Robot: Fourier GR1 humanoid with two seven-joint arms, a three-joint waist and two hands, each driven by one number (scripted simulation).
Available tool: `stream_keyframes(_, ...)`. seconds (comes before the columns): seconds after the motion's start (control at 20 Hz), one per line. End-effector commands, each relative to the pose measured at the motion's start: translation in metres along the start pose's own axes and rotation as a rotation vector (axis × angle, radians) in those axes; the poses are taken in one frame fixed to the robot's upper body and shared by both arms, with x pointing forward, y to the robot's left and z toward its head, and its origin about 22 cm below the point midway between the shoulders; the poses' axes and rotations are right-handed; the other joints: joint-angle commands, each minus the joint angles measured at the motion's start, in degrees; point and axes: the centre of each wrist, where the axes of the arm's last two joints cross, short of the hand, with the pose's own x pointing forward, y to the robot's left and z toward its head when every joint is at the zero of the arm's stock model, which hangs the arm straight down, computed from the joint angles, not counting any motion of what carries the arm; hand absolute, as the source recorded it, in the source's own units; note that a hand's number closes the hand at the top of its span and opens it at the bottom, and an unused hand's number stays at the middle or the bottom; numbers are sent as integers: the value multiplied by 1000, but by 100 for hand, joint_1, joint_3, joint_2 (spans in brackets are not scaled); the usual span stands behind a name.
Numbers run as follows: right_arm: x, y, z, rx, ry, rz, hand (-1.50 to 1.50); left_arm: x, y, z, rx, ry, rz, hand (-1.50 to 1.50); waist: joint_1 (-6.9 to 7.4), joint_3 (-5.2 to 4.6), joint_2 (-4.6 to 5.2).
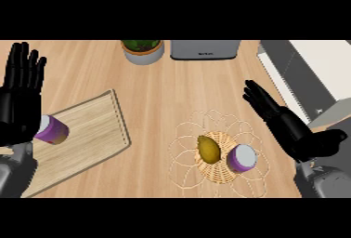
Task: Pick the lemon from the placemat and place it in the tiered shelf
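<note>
The lemon (208, 148) is seen lying on the woven centre of a wire-petalled placemat (185, 158) at the near middle of the table (171, 93), its long axis running near to far. Just to its right, touching or nearly so, a purple cup (242, 157) stands on the same placemat. The right robot hand (291, 128) is held just right of the placemat, fingers straight and spread, holding nothing; it is judged the nearer one, the lemon lying to its left. The left robot hand (19, 93) rests open at the far left, fingers up. A second purple cup (51, 129) stands on a wooden board (89, 135). The tiered shelf can be made out at the right edge.
</note>
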Motion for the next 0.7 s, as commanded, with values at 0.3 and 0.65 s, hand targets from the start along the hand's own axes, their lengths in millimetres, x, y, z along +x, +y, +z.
stream_keyframes(0.3,48,-68,-38,-168,-128,497,150,-33,-9,20,-131,346,-8,0,300,66,375)
stream_keyframes(0.65,-16,-49,-71,132,-201,-225,-150,-31,-17,-6,-164,412,26,0,297,107,321)
